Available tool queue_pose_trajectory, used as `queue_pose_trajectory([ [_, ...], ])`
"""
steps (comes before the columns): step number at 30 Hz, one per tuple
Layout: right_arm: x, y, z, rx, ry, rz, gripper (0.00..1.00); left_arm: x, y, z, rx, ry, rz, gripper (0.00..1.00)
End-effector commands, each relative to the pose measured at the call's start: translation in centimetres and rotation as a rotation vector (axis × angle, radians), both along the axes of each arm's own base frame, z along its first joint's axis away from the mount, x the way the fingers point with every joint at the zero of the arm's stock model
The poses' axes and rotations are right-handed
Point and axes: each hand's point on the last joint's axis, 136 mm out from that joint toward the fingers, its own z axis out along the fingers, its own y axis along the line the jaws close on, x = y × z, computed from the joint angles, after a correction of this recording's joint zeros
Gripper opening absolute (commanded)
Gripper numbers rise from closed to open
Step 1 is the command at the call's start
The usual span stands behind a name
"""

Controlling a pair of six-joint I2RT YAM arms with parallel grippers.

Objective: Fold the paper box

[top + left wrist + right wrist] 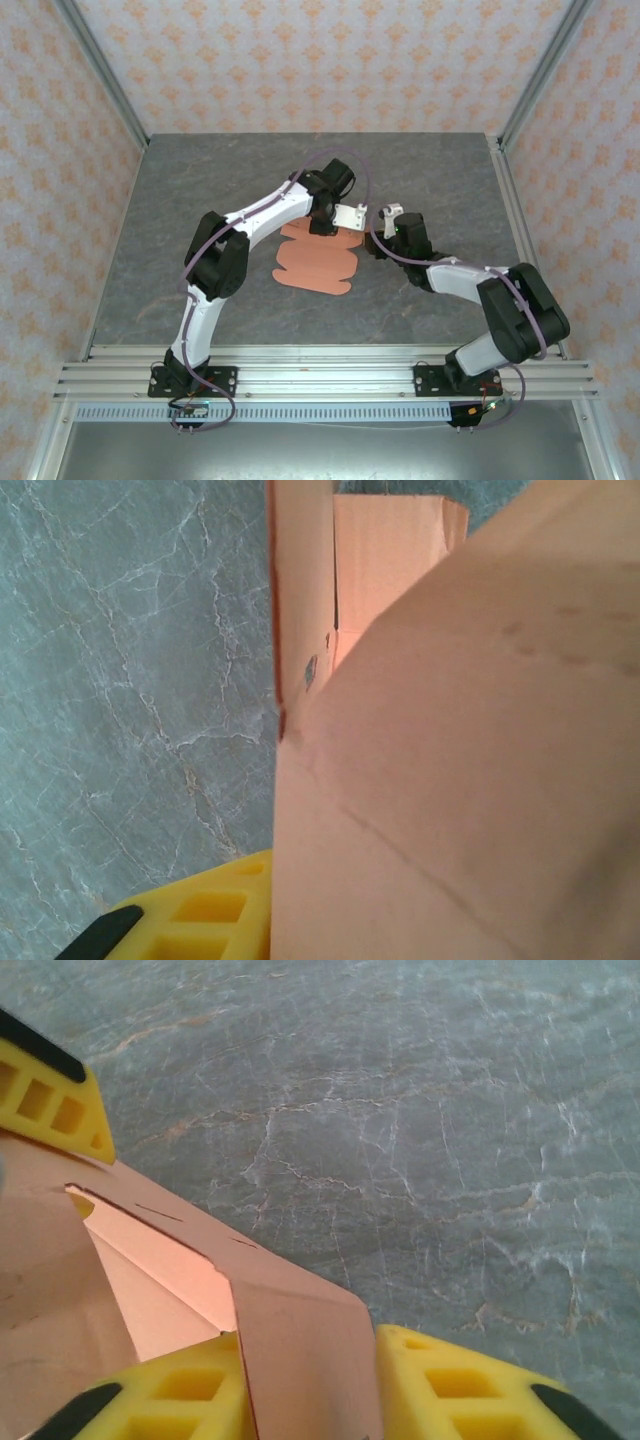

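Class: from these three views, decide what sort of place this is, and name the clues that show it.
Probably a robot lab test cell: a grey stone-look table edged by aluminium rails, patterned wall panels closing it in, and a left arm and right arm at a paper box.

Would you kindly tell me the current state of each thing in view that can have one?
paper box: mostly flat on the table, far-edge flaps lifted and partly creased, not yet a box.
left gripper: at the box's far edge with cardboard against it; open or shut cannot be told.
right gripper: straddles a raised, creased flap; a firm grip cannot be confirmed.
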Motion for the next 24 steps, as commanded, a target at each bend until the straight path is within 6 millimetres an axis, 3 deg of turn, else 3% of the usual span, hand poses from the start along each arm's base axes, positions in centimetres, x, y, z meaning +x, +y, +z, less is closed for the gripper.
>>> queue_pose_trajectory([
  [1, 1.0, 0.6, 0.9, -0.001, -0.064, 0.036, 0.15, -0.8, 0.1, -0.2, -0.002, 0.029, -0.003, 0.27],
  [4, 1.2, 0.8, 0.4, -0.029, -0.071, 0.057, 0.07, -1.1, -0.2, 0.2, -0.026, 0.039, 0.002, 0.30],
  [10, 1.6, 0.8, 0.5, -0.057, -0.105, 0.061, 0.00, -2.3, -0.5, 1.7, -0.073, 0.079, 0.014, 0.53],
  [15, 1.6, 1.1, 0.6, -0.100, -0.124, 0.081, 0.00, -4.2, -1.5, 6.6, -0.206, 0.115, 0.014, 0.69],
  [19, 1.5, 1.2, 0.7, -0.110, -0.130, 0.088, 0.00, -5.1, -1.7, 10.8, -0.327, 0.131, 0.030, 0.90],
  [24, 1.4, 1.2, 0.7, -0.112, -0.134, 0.091, 0.00, -3.6, -0.8, 14.1, -0.458, 0.163, 0.168, 0.95],
])
